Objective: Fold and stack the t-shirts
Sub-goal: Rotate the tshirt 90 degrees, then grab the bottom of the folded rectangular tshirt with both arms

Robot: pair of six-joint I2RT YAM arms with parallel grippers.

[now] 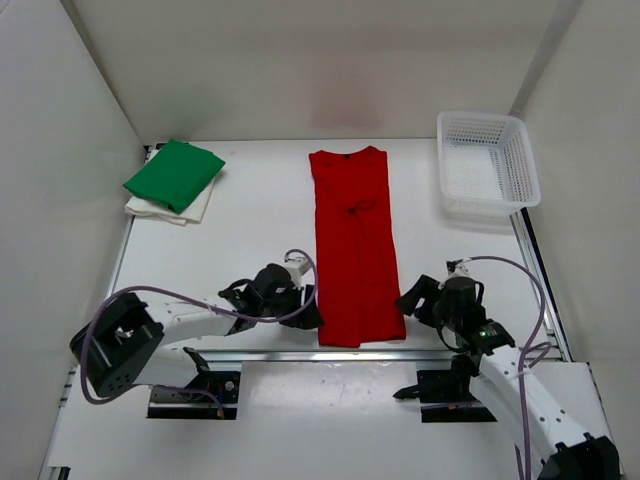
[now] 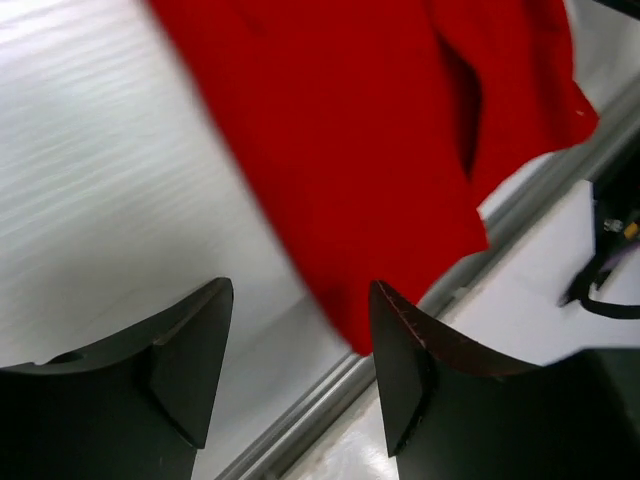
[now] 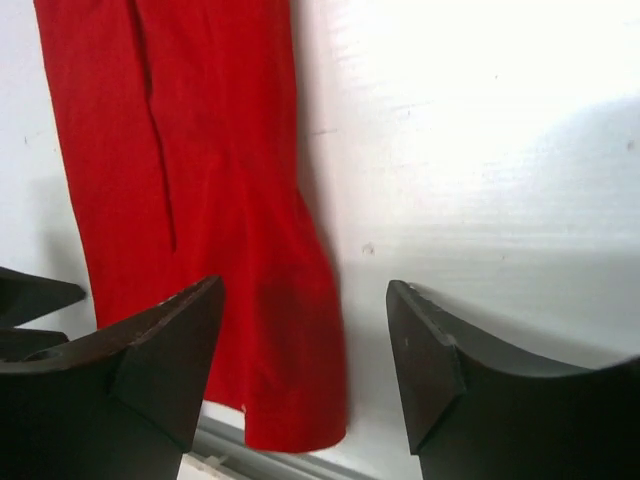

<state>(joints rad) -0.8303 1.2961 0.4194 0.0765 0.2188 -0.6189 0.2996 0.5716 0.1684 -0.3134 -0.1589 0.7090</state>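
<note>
The red t-shirt lies flat in the middle of the table, folded lengthwise into a long strip, collar at the far end. It also shows in the left wrist view and the right wrist view. The green t-shirt lies folded on the folded white t-shirt at the far left. My left gripper is open and empty beside the strip's near left corner. My right gripper is open and empty beside its near right corner.
A white plastic mesh basket stands at the far right, empty. A metal rail runs along the table's near edge just below the red shirt's hem. White walls close the table on the left, back and right.
</note>
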